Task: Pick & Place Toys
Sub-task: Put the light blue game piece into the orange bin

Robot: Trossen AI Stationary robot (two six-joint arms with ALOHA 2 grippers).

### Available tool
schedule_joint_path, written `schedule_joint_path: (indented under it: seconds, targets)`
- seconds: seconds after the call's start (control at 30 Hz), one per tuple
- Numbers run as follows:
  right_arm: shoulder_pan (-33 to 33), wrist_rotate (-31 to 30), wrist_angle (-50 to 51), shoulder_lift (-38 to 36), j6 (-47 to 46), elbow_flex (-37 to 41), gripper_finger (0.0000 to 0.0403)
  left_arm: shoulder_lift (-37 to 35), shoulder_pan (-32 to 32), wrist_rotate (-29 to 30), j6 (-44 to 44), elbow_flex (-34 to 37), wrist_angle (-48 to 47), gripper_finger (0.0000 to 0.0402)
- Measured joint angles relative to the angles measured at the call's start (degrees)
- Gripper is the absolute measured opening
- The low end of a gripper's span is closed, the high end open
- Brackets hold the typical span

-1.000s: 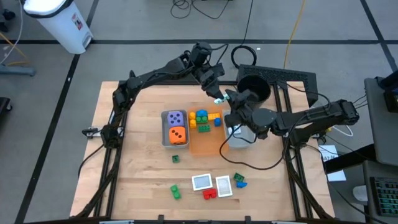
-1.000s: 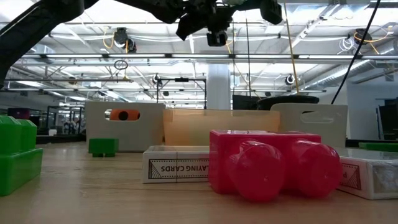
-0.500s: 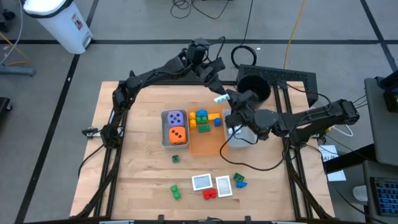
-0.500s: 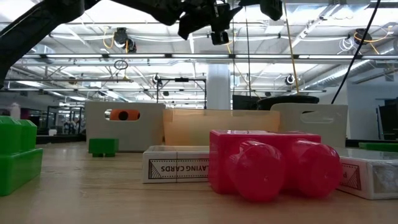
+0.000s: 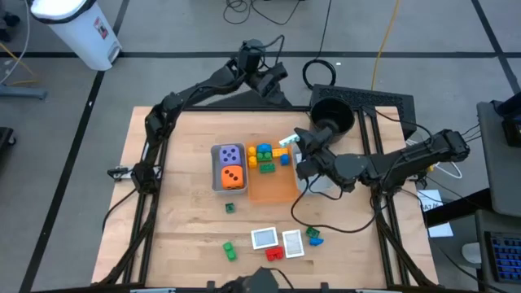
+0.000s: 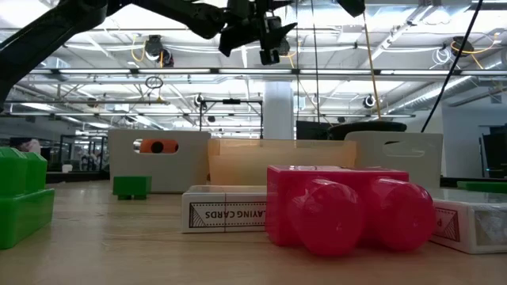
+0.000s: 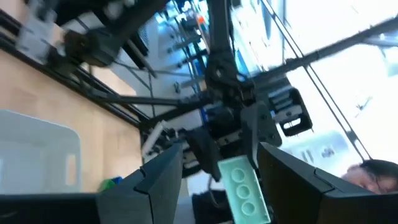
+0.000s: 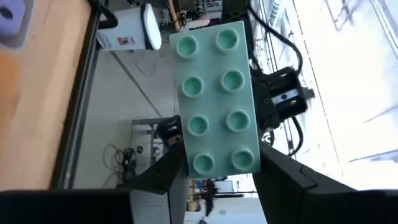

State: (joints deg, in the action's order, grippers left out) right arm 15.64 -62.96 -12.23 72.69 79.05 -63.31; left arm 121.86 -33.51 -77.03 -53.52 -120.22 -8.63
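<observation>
My right gripper is shut on a mint-green eight-stud brick, held in the air over the far right corner of the orange tray. The brick also shows in the high view and the left wrist view. My left gripper is open and empty, raised beyond the table's far edge. Several bricks lie in the orange tray. A purple die and an orange die sit in the grey tray. My right gripper pinches the brick between its two fingers, on its two long sides near one short end. The fingers come roughly level from the table's right and lie along the brick. The brick sticks out past the fingertips, lifted clear of the tray.
Near the front edge lie two whitish cards, a red brick, green bricks and a blue-green piece. A second grey tray sits under my right arm. The black bucket stands at the far right.
My left gripper has drawn back from beside the mint-green brick, going up and toward the table's far edge. My right gripper has carried the brick a little toward the near edge, over the orange tray's corner.
</observation>
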Motion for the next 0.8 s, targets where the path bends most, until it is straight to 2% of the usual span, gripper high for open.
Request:
schedule_joint_path:
  seconds: [0.23, 0.5, 0.7, 0.8]
  targets:
    - [0.65, -0.07, 0.06, 0.00, -9.51, 0.00, 0.0140, -2.19, -3.16, 3.03, 0.02, 0.00, 2.95, 0.0211]
    - [0.12, 0.57, 0.19, 0.00, -22.15, 0.00, 0.0141, -8.53, -7.11, 3.60, 1.34, 0.00, 5.86, 0.0211]
    - [-2.60, 4.01, 2.78, 0.00, -36.31, -1.35, 0.0141, -14.96, -9.97, 4.81, 4.85, 0.00, 5.78, 0.0211]
    - [-5.75, 9.95, 10.10, -0.02, -46.85, -4.93, 0.0141, -18.42, -11.05, 6.48, 6.89, 0.00, 5.79, 0.0211]
